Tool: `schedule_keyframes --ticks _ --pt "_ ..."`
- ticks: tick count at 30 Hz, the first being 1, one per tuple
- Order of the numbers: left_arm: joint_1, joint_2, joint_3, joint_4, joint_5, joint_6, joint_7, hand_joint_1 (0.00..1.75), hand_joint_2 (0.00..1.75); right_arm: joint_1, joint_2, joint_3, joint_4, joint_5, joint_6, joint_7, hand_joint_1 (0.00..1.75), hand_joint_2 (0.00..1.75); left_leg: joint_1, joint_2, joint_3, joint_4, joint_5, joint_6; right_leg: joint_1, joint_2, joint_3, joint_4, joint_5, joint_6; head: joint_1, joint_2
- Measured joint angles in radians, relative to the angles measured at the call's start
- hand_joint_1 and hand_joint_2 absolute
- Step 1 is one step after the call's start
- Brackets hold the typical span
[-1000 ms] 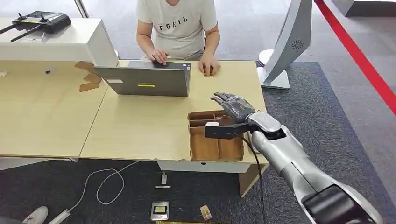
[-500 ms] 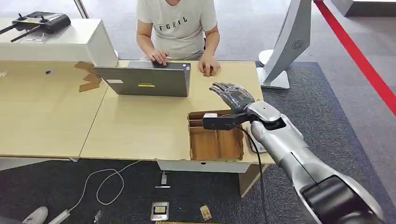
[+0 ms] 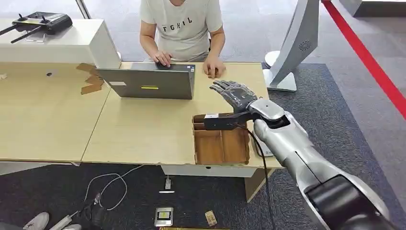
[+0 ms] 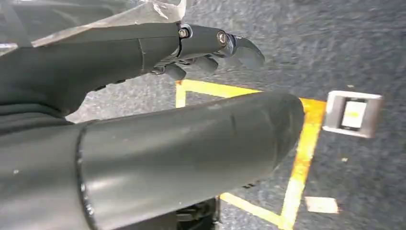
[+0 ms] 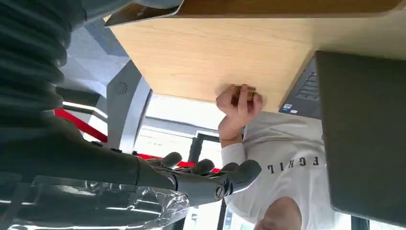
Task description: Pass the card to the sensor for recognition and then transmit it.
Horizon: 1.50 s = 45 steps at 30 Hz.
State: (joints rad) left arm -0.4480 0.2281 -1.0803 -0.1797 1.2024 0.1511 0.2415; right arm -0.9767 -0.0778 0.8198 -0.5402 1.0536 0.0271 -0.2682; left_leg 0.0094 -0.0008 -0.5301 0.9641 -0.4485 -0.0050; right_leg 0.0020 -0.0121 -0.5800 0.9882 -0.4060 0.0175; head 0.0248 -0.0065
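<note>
My right hand [image 3: 235,95] hovers over the far right part of the wooden table [image 3: 143,129], just beyond a cardboard tray [image 3: 197,143]. Its fingers are spread and it holds nothing. In the right wrist view the fingers [image 5: 210,179] stretch out toward a person's hand [image 5: 237,103] resting on the table edge with a small brown thing in it. That same person's hand [image 3: 214,68] lies a short way beyond my fingertips. My left hand [image 4: 201,45] hangs above the floor with fingers loosely extended and nothing in it.
A grey laptop [image 3: 148,82] stands open in front of the seated person. A white stand [image 3: 292,48] rises right of the table. On the floor lie a small square device [image 3: 163,215], seen again as the square device [image 4: 353,114], a card [image 3: 210,218] and cables.
My right hand has moved forward and slightly left over the table, closer to the person's hand. My left hand has appeared above the floor at lower left.
</note>
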Motion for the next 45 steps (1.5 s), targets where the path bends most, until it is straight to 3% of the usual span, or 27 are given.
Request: schedule_keyframes --ticks 10,34,35,45 --pt "-0.098 0.019 0.029 -0.014 -0.078 0.015 0.019 0.00 0.00 0.001 0.018 0.000 0.003 0.018 0.011 0.000 0.00 1.75 0.000 0.001 0.000 0.000 0.000 0.000 0.000 0.000 0.000 0.000 0.000 0.000 0.000 0.000" --pt "-0.111 0.026 0.144 -0.018 -0.180 0.037 0.039 0.00 0.00 0.003 -0.003 -0.013 0.021 0.048 0.052 0.011 0.00 1.75 0.000 0.001 0.000 0.000 0.000 0.000 0.000 0.000 -0.001 0.000 0.000 0.000 0.000 0.000" --pt "-0.111 0.026 0.149 -0.018 -0.182 0.037 0.039 0.00 0.00 0.003 -0.007 -0.013 0.023 0.048 0.057 0.011 0.00 0.00 0.000 0.001 0.000 0.000 0.000 0.000 0.000 0.000 -0.001 0.000 0.000 0.000 0.000 0.000" --pt "-0.103 0.042 0.181 -0.018 -0.208 0.030 0.045 0.00 0.00 0.010 -0.040 -0.018 -0.007 0.031 0.132 -0.012 0.00 0.00 0.000 0.001 -0.001 0.000 0.000 0.000 0.000 0.000 -0.001 0.000 0.000 0.000 0.000 0.000"
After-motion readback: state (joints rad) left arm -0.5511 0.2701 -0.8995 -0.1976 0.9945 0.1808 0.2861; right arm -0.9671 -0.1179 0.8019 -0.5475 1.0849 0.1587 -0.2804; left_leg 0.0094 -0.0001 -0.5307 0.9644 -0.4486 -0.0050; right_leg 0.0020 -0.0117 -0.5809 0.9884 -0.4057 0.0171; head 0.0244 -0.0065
